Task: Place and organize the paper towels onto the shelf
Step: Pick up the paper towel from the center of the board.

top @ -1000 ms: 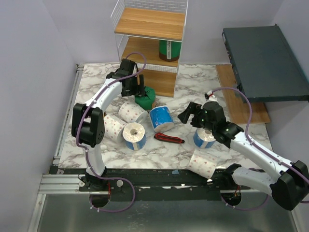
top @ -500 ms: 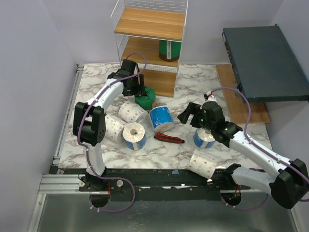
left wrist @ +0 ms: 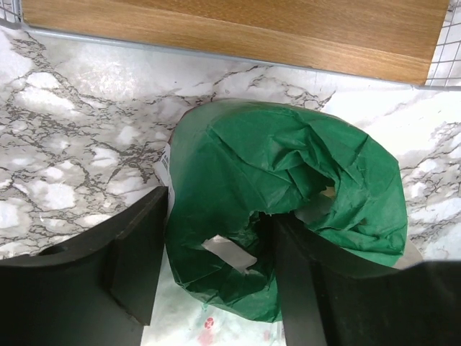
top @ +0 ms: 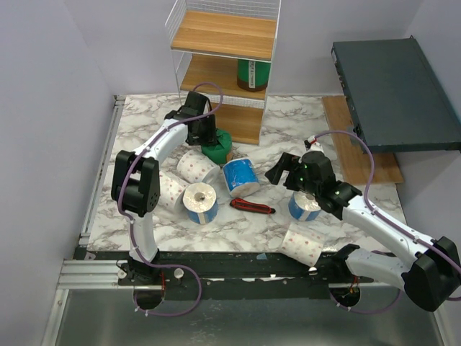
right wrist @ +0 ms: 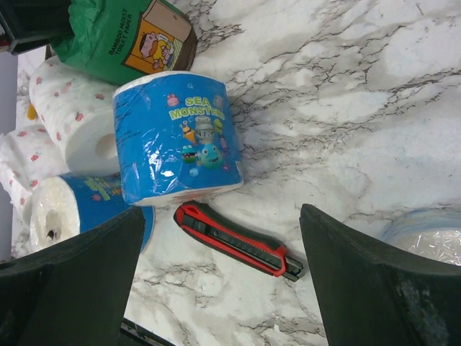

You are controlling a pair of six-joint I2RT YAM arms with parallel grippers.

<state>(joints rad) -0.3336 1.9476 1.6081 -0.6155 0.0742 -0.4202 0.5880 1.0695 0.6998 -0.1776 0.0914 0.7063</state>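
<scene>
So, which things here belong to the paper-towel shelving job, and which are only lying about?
Belong to the job:
green-wrapped paper towel roll before the shelf; blue-wrapped rolls; white pink-dotted rolls; tall white wire shelf with wooden tiers; green roll standing on its middle tier.

Only lying about:
red-and-black utility knife; dark grey-green flat slab.

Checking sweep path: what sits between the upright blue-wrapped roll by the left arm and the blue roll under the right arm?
Only the red-and-black utility knife, flat on the marble tabletop; otherwise bare. Top view shows it.
</scene>
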